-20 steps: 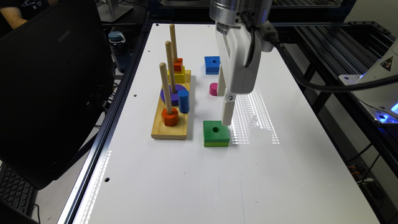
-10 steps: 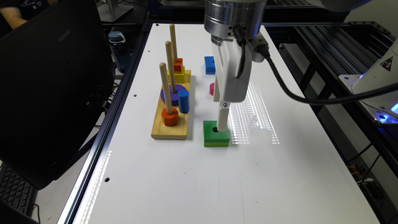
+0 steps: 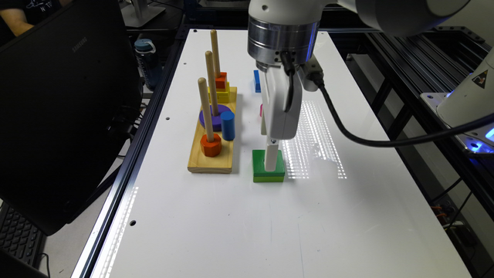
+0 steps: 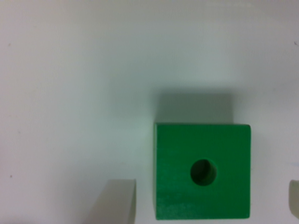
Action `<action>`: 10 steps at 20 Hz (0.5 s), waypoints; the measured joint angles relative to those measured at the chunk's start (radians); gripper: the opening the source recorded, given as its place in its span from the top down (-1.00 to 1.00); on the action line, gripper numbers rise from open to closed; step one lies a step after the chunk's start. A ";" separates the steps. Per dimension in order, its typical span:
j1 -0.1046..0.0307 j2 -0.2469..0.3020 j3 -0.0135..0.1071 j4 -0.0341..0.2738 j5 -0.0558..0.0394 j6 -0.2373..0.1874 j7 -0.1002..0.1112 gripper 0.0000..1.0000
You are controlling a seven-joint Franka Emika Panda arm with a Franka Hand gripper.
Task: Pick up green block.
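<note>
The green block (image 3: 259, 170) lies flat on the white table (image 3: 347, 216), beside the wooden peg board. Its dark green top and round centre hole face the wrist camera (image 4: 202, 171). My gripper (image 3: 271, 161) hangs straight down over the block, low and close to its top. In the wrist view the gripper (image 4: 205, 199) is open. One fingertip (image 4: 117, 201) stands on one side of the block and the other fingertip (image 4: 294, 192) on the opposite side. Both are clear of the block's sides.
A wooden peg board (image 3: 210, 164) with three upright pegs carries an orange hexagon (image 3: 210, 146), a purple disc (image 3: 216, 116), a blue cylinder (image 3: 227, 125) and yellow and orange blocks. A blue block (image 3: 256, 81) lies farther back. A black laptop (image 3: 58, 116) stands at the exterior view's left.
The gripper has moved toward the exterior view's left and come down, from beside the green block to directly over it. The block has not moved.
</note>
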 joint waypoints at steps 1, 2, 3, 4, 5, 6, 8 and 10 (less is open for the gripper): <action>0.004 0.005 0.002 0.006 -0.0057 0.000 0.010 -1.00; 0.010 0.009 0.002 0.010 -0.0100 0.000 0.021 -1.00; 0.013 0.011 0.002 0.012 -0.0131 0.000 0.027 -1.00; 0.014 0.012 0.002 0.013 -0.0151 0.000 0.030 -1.00; 0.014 0.013 0.002 0.013 -0.0177 0.000 0.032 -1.00; 0.014 0.013 0.001 0.013 -0.0194 0.000 0.033 -1.00; 0.014 0.013 0.001 0.013 -0.0216 0.000 0.034 -1.00; 0.014 0.014 0.001 0.014 -0.0226 0.000 0.034 -1.00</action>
